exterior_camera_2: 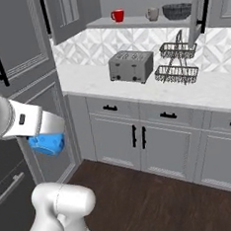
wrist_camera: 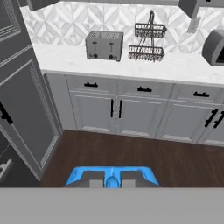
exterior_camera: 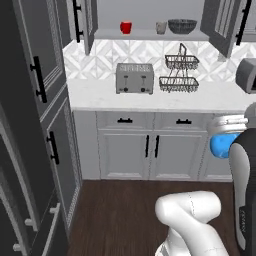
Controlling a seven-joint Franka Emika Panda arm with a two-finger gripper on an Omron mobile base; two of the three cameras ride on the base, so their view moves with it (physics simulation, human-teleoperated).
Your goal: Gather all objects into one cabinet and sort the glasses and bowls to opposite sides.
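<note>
We see the gripper (wrist_camera: 112, 183) clamped shut on one small glossy blue bowl (exterior_camera_2: 46, 144), held low above the wood floor (exterior_camera: 125, 210), away from the counter (exterior_camera: 150, 97). On the open cabinet's shelf (exterior_camera: 145, 34) stand three things: a red cup (exterior_camera: 126, 27), a grey-beige mug (exterior_camera: 161, 27), a wide dark ribbed bowl (exterior_camera: 182, 26).

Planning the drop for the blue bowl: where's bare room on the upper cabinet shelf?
The shelf is bare left of the red cup, and between that cup and the mug. The right end is crowded: mug and grey bowl sit close, with the open door bordering the bowl. The gripper holds the blue bowl low, away from the counter.
</note>
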